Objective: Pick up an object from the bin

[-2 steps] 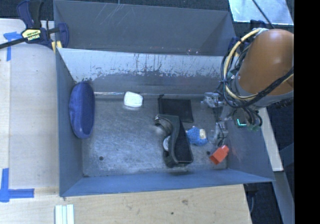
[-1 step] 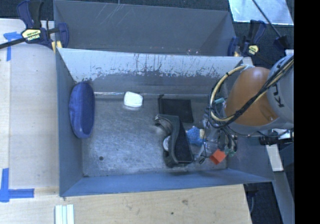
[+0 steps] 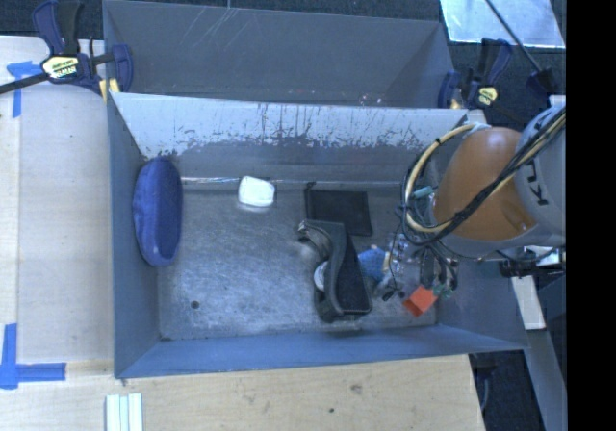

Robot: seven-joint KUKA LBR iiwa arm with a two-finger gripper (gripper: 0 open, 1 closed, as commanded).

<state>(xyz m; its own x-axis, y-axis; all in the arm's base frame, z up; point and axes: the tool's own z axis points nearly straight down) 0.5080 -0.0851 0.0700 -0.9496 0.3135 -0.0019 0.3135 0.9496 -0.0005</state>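
My gripper (image 3: pixel 402 270) is low in the bin's right front corner, partly hidden under the arm's orange cover. Just to its left a small blue thing (image 3: pixel 371 262) lies against a black, long, curved tool (image 3: pixel 339 275) with a grey metal end. A small red-orange block (image 3: pixel 420 302) shows right below the gripper; I cannot tell whether it is touching it. A flat black square pad (image 3: pixel 338 206) lies behind the tool.
A small white rounded piece (image 3: pixel 256 191) rests near the back wall at mid-bin. A large dark blue oval thing (image 3: pixel 158 211) leans along the left wall. Bare bin floor spreads between that oval and the black tool.
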